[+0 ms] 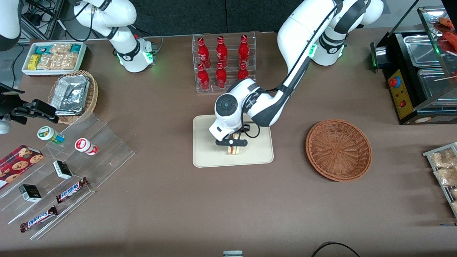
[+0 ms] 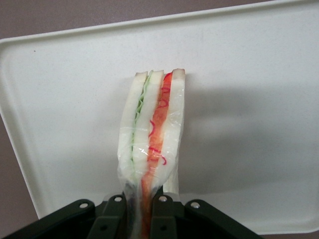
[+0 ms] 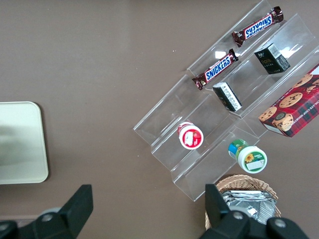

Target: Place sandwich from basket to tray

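1. Because the job is to move the sandwich (image 1: 234, 148) out of the basket (image 1: 338, 150) and set it on the tray (image 1: 257, 155), the pincer (image 1: 232, 143) hangs low over the tray's middle, its fingers (image 2: 164, 219) pinched narrow on the sandwich's wrapped end.
2. Gripped at one end, the wedge points down toward the tray floor with its cut edge showing white bread, a green layer and a red-orange layer; holding it this way probably keeps the layers pressed together.
3. With the basket standing empty on the table (image 1: 178, 207), well apart from the tray toward the working arm's end, I judge the carry finished and only the release left.
4. Whether the sandwich's lower tip touches the tray or hangs just above it cannot be told: the front view shows it past the gripper but no clear gap beneath, and the wrist view looks straight along it.
5. Fingertips show at the wrist picture's edge, and clear film blurs the grip point.
6. Part of the tray is hidden beneath the arm.
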